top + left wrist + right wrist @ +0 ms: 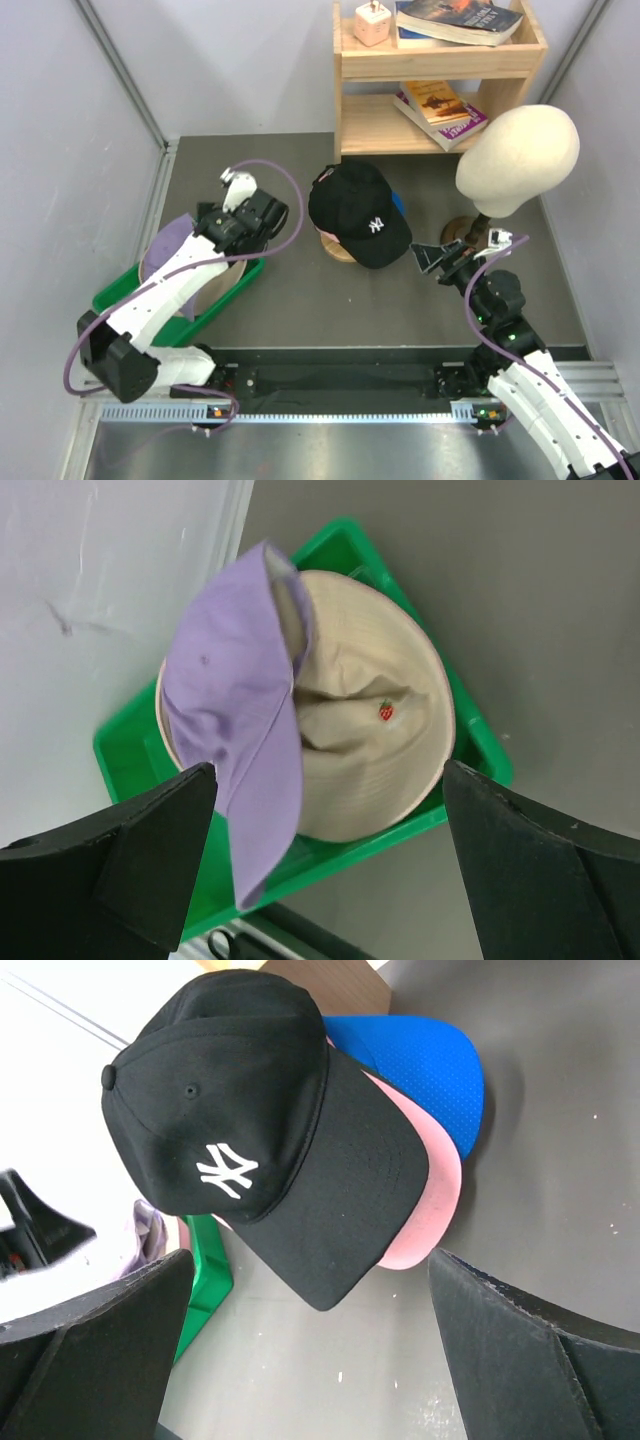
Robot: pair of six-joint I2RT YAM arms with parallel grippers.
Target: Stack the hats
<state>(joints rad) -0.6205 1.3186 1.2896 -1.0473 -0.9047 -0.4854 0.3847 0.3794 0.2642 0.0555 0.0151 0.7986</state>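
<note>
Wide and empty, the left hand [328, 778] is hovering over the lavender cap [235, 720], which is lying on a cream hat [370, 750] in the green bin [345, 542] (left of the overhead frame). A deep pinch could be dragging both up together. Equally wide, the right hand [310, 1265] is facing the black-topped stack [230, 1110].

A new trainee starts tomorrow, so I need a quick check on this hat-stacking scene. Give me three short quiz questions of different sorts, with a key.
1. True or false: the black fabric baseball cap with white logo lies on top of the pale pink cap and the blue cap.
2. Which holds the lavender fabric cap? A) wooden shelf B) green plastic bin C) cream mannequin head
3. Fill in: the left gripper and right gripper both stand ____.
Key: 1 true; 2 B; 3 open.
</note>
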